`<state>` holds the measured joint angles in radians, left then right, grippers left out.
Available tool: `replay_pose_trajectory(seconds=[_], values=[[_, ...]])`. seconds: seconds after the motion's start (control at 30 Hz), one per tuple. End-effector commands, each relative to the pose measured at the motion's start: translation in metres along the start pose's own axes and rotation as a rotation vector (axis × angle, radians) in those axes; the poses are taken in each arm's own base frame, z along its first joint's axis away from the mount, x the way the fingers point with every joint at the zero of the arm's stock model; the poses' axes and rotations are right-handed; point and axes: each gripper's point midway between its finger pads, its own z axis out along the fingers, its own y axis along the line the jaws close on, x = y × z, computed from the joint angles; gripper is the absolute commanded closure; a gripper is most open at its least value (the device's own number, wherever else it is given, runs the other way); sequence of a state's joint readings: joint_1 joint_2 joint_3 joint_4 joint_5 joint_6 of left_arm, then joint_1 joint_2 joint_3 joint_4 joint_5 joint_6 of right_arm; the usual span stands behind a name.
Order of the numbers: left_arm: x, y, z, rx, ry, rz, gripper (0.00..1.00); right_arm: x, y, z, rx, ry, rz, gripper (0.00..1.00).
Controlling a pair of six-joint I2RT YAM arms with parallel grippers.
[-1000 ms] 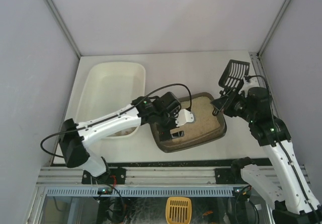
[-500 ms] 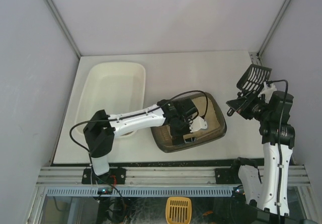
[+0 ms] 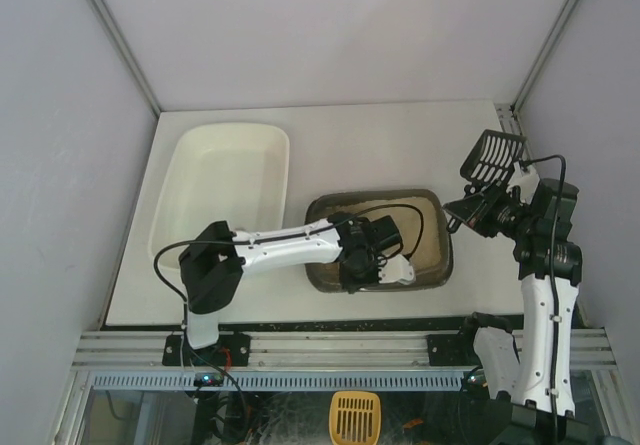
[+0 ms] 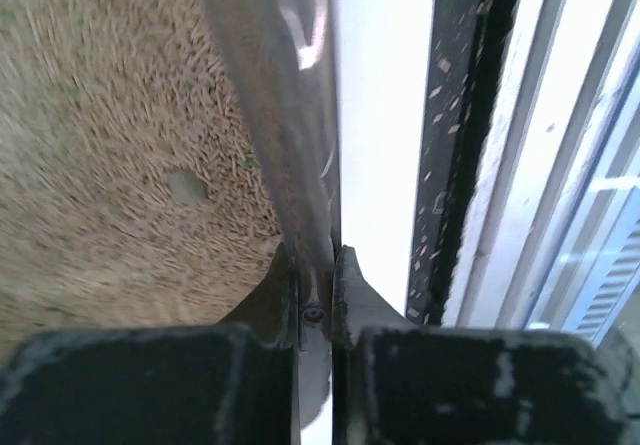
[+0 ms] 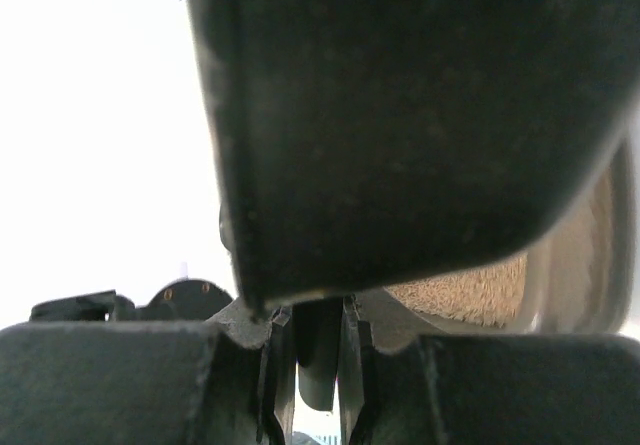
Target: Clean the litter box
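White tabletop (image 3: 400, 145). Glossy white tray (image 3: 180, 165) lies just left of the litter box (image 3: 375, 198), which holds beige litter. Black slotted scoop (image 3: 492, 155) is raised to the right of the box, its handle clamped in the right gripper (image 5: 312, 345). Left gripper (image 4: 315, 265) is pinched onto the box's near rim.

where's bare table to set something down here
Barest: the back strip of table behind the litter box, between the white tray and the right rail. Crowded: the near side, where the left arm crosses and the left tool pinches the box rim; and right of the box, under the right tool and scoop.
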<state>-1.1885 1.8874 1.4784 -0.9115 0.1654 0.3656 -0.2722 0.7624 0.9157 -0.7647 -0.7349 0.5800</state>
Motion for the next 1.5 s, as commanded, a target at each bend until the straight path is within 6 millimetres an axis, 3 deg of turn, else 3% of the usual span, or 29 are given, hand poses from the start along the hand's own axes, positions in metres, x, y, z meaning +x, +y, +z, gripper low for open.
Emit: replay_pose_trajectory(seconds=[0.0, 0.1, 0.23, 0.4, 0.63, 0.8, 0.97, 1.2, 1.47], values=[[0.04, 0.045, 0.001, -0.095, 0.182, 0.237, 1.0, -0.007, 0.006, -0.004, -0.022, -0.05, -0.074, 1.0], [0.053, 0.063, -0.004, -0.091, 0.197, 0.305, 1.0, -0.006, 0.001, -0.005, -0.005, -0.063, -0.067, 1.0], [0.053, 0.088, -0.023, -0.119, 0.157, 0.435, 1.0, -0.004, -0.004, -0.006, 0.01, -0.072, -0.048, 1.0], [0.064, 0.118, -0.038, -0.087, 0.264, 0.496, 1.0, -0.003, -0.006, -0.007, 0.017, -0.071, -0.038, 1.0], [0.079, 0.135, -0.069, -0.025, 0.206, 0.737, 1.0, 0.011, -0.01, 0.0, -0.023, -0.02, 0.008, 1.0], [0.079, 0.145, -0.087, -0.013, 0.206, 0.832, 1.0, 0.03, -0.029, 0.012, -0.027, 0.036, 0.049, 1.0], [0.073, 0.139, -0.097, 0.055, 0.153, 0.904, 1.0, 0.043, -0.041, 0.023, -0.028, 0.094, 0.067, 1.0], [0.067, 0.122, -0.101, 0.103, 0.07, 1.112, 1.0, 0.049, -0.035, 0.039, -0.046, 0.143, 0.011, 1.0], [0.052, 0.126, -0.097, 0.129, 0.031, 1.246, 1.0, 0.053, -0.03, 0.05, -0.054, 0.172, 0.004, 1.0]])
